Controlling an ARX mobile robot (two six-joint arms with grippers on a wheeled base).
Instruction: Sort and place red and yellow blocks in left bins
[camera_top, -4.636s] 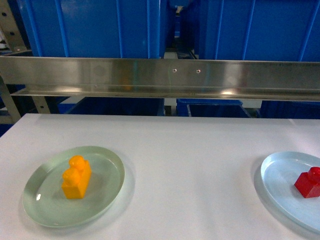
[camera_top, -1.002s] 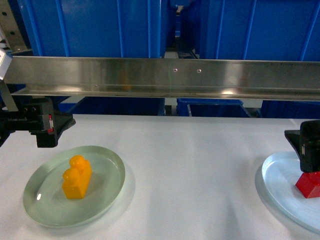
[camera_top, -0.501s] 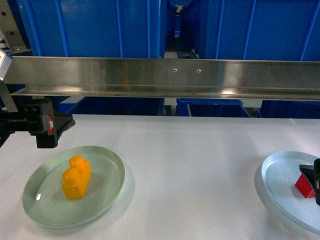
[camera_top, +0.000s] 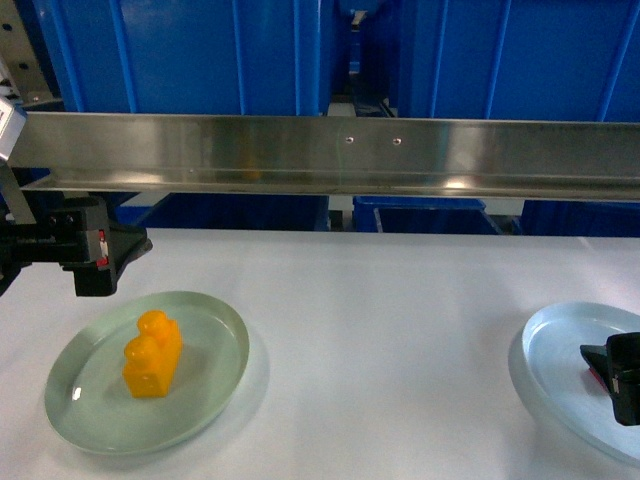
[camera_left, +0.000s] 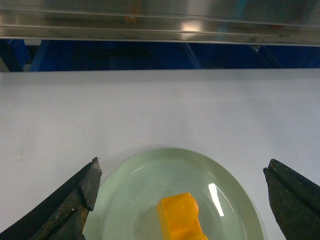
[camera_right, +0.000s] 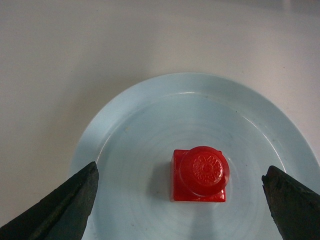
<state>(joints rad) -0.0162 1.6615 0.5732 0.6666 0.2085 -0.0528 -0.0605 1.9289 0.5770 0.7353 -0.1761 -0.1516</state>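
Note:
The orange-yellow two-stud block (camera_top: 152, 355) lies on a greenish round plate (camera_top: 215, 400) at the front left. My left gripper (camera_top: 125, 250) hovers just behind that plate, open; in the left wrist view its jaws (camera_left: 181, 170) stand wide apart, with the yellow block (camera_left: 182, 217) below and between them, untouched. The red block (camera_right: 200, 174) sits in the middle of a pale blue plate (camera_right: 125, 130). My right gripper (camera_right: 180, 171) is open, its jaws wide to either side of the block. In the head view the right gripper (camera_top: 615, 385) covers nearly all of the red block. Blue bins (camera_top: 180, 50) stand behind.
A steel rail (camera_top: 320, 155) runs across the back edge of the white table (camera_top: 400, 300). More blue bins (camera_top: 520, 50) fill the rack above it, and others (camera_top: 430, 215) show below it. The blue plate (camera_top: 555, 350) reaches the right edge of the head view.
Both grippers have come into view since the earliest frame. Over the last second my right gripper dropped lower over the red block. The left gripper and both blocks stayed put.

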